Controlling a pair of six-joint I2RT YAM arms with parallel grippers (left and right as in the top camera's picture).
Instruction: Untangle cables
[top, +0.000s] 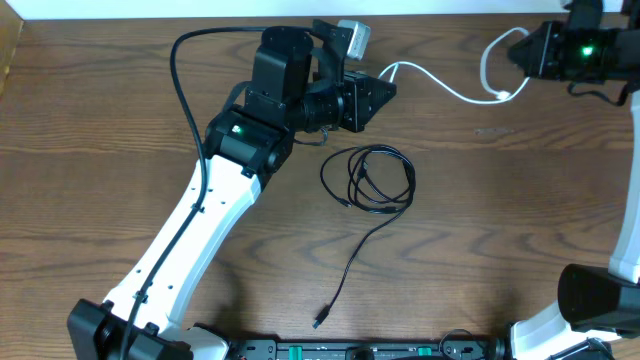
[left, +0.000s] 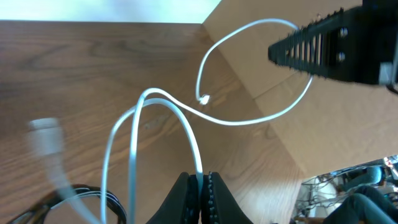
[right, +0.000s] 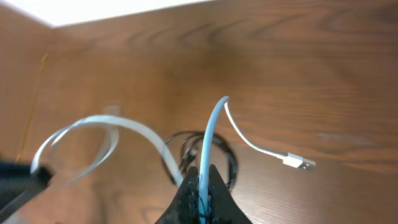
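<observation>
A white cable (top: 441, 86) stretches between both grippers above the table. My left gripper (top: 386, 90) is shut on one part of it; in the left wrist view the jaws (left: 200, 186) pinch the white cable (left: 249, 119), which loops ahead to a small plug (left: 203, 98). My right gripper (top: 521, 50) is shut on the cable (right: 211, 124) too, jaws (right: 204, 186) closed around it, with its small plug (right: 299, 163) hanging free. A black cable (top: 368, 178) lies coiled on the table, its tail running to a plug (top: 319, 321) near the front edge.
The wooden table (top: 520, 200) runs under everything. A blurred white plug end (left: 46, 134) hangs near the left wrist camera. The right arm (left: 336, 43) shows at the top right of the left wrist view. The black coil (right: 186, 146) lies beyond the right jaws.
</observation>
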